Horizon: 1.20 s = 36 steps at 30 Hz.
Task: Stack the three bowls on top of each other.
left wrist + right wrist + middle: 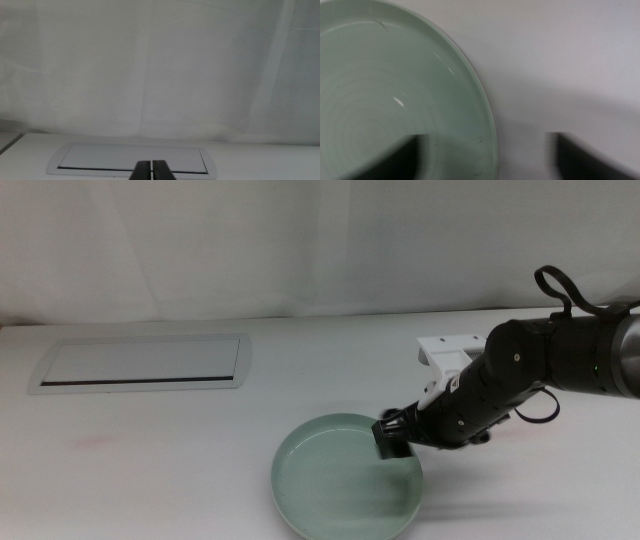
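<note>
I see my right gripper (pixel 392 436) with jaws spread wide, straddling the far-right rim of the mint bowl (pixel 340 480), which sits on the table (pixel 150 460) near its front edge. Left gripper (pixel 152 170) waits pinched together, facing the white panel (pixel 135 160).

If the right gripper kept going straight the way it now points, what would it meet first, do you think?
Most likely the rim of the mint green bowl. The right gripper stands open with the rim between its jaws in the right wrist view, one jaw over the bowl's inside and one over the table. Depth is unclear.
</note>
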Tool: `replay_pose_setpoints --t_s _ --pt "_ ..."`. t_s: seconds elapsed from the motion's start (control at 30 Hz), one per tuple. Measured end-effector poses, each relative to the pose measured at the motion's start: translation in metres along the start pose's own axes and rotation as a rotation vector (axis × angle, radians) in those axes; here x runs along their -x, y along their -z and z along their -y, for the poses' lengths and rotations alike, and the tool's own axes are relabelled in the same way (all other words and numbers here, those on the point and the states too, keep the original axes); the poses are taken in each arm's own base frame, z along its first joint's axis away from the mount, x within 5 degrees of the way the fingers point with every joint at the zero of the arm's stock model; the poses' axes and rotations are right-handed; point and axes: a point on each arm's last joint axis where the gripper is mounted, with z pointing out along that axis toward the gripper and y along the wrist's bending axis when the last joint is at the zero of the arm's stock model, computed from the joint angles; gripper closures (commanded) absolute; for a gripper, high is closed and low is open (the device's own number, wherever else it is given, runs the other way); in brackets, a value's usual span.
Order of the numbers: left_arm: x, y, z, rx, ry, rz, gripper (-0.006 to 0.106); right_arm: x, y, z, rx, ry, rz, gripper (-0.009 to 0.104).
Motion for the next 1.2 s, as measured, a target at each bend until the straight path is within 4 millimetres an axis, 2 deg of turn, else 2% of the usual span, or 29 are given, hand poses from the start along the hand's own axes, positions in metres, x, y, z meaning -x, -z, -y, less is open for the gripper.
replay_pose_setpoints --t_s 0.03,0.43,0.6,0.67,0.77,0.87,0.97,1.07,1.13,1.2 --pt "0.0 0.0 0.0 0.0 0.0 0.0 0.103 0.002 0.001 -0.001 0.002 0.004 0.005 -0.008" --pt "0.0 0.0 0.0 0.0 0.0 0.0 0.103 0.032 0.025 -0.008 -0.031 0.119 0.044 -0.008" --pt "0.0 0.0 0.0 0.0 0.0 0.0 0.103 0.047 0.046 0.005 -0.204 0.187 0.076 -0.008" --pt "0.0 0.0 0.0 0.0 0.0 0.0 0.103 0.052 0.06 0.02 -0.286 0.171 0.102 -0.008" --pt "0.0 0.0 0.0 0.0 0.0 0.0 0.103 0.057 0.094 0.05 -0.383 0.109 0.174 -0.008" --pt "0.0 0.0 0.0 0.0 0.0 0.0 0.103 0.056 0.137 0.082 -0.445 0.015 0.272 -0.007" --pt "0.0 0.0 0.0 0.0 0.0 0.0 0.103 0.045 0.187 0.106 -0.499 -0.06 0.407 -0.007" --pt "0.0 0.0 0.0 0.0 0.0 0.0 0.103 0.023 0.221 0.113 -0.554 -0.073 0.496 -0.007" --pt "0.0 0.0 0.0 0.0 0.0 0.0 0.103 0.008 0.233 0.11 -0.565 -0.07 0.55 -0.007" --pt "0.0 0.0 0.0 0.0 0.0 0.0 0.103 -0.016 0.247 0.103 -0.558 -0.065 0.635 -0.007"
